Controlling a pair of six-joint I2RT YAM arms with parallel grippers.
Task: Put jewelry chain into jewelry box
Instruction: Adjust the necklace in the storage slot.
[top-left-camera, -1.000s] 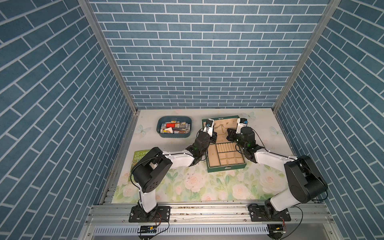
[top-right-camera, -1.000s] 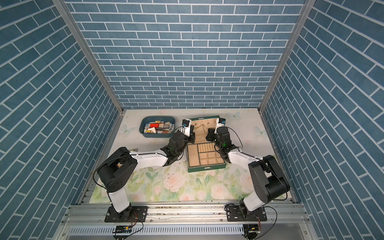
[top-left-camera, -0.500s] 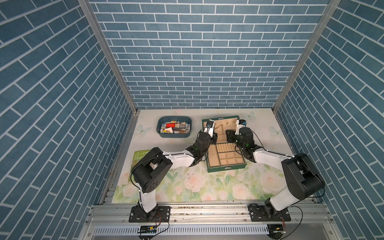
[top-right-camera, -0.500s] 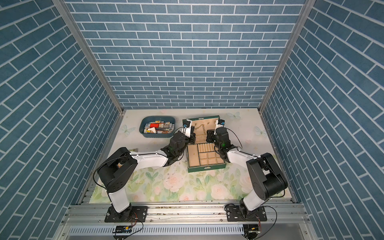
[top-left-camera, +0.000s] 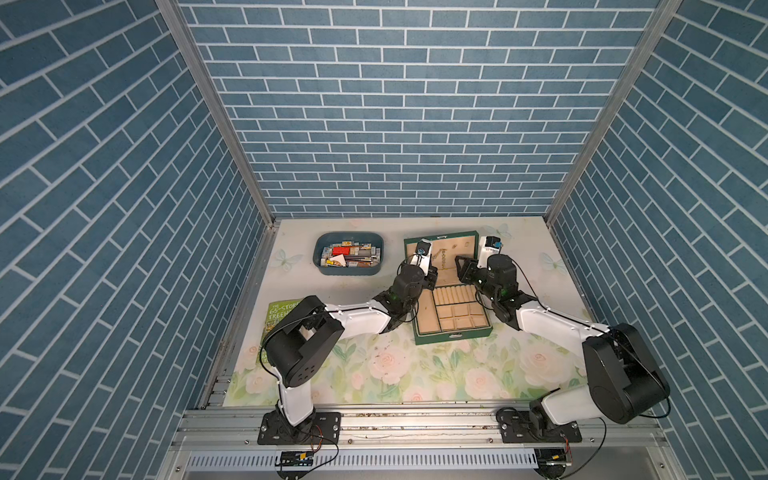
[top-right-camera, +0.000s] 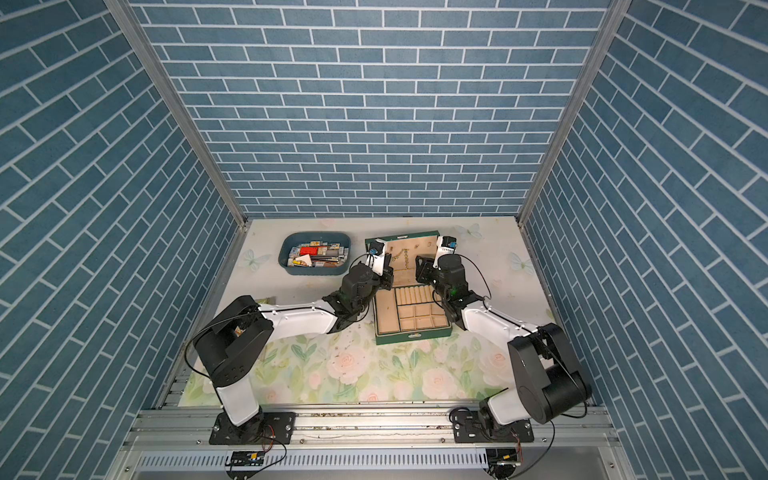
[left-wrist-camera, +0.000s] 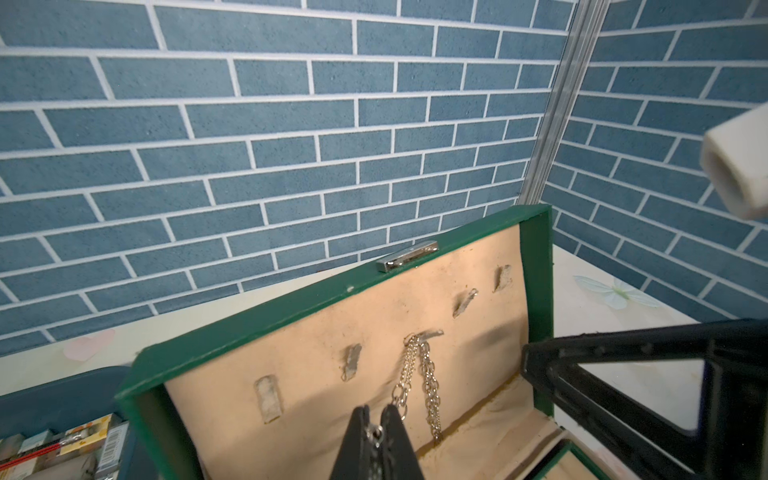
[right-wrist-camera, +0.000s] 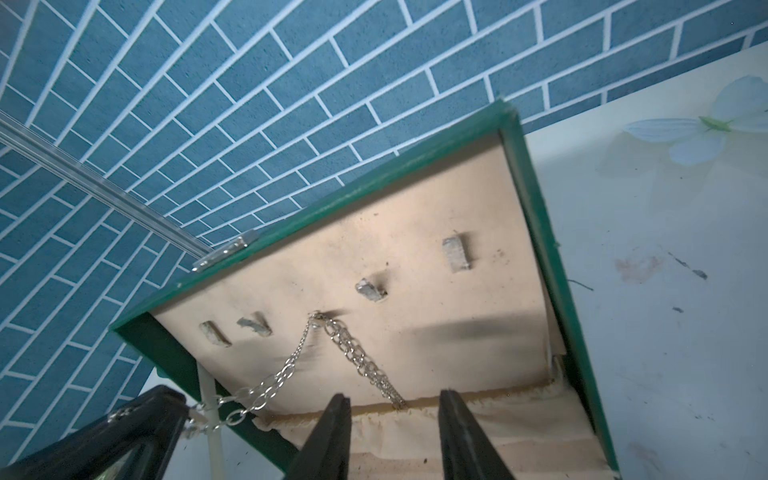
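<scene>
Left gripper (left-wrist-camera: 376, 409) jaws pinch the jewelry chain (left-wrist-camera: 428, 374), which hangs on the jewelry box (left-wrist-camera: 291, 299) lid hook (left-wrist-camera: 430, 333). Right gripper (right-wrist-camera: 390, 395) jaws stand part-open, empty.

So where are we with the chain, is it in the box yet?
Done: the jewelry box is open and the jewelry chain is draped over the middle hook inside its lid. In hand: the left gripper pinches one end; the right gripper is open, holding nothing. Left: release that end and back out.
</scene>
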